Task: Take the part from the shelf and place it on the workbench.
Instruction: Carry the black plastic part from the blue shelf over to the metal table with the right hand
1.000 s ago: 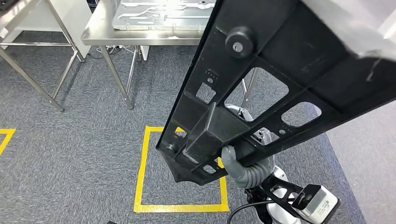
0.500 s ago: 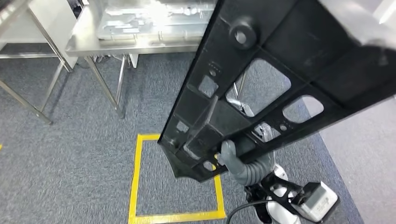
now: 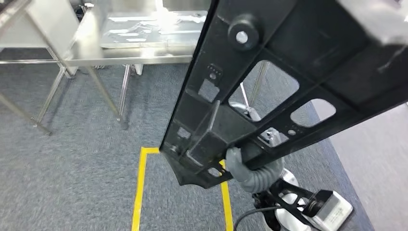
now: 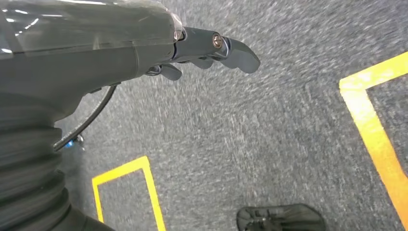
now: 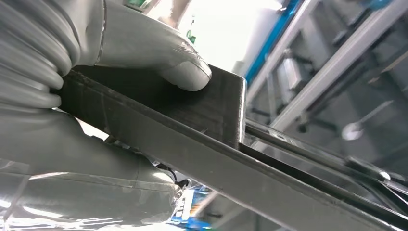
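Note:
A long black plastic part (image 3: 288, 72) with cut-out windows and a round knob crosses the head view from upper right to lower centre. My right hand (image 3: 240, 163) grips its lower end from beneath; in the right wrist view the grey thumb (image 5: 185, 72) presses on a raised block of the part (image 5: 202, 144). The steel workbench (image 3: 130, 58) stands ahead at upper left, partly hidden by the part. My left hand (image 4: 211, 48) hangs over the grey carpet and holds nothing, its fingers loosely extended.
Flat metal sheet parts (image 3: 144, 29) lie on the workbench. A second steel table (image 3: 29, 29) stands at far left. A yellow tape square (image 3: 139, 192) marks the carpet below the part. Another yellow tape line (image 4: 375, 130) runs beside my left hand.
The whole picture has shifted: the camera has moved, so the workbench sits further left and the yellow square lower. The part stays in my right hand's grip.

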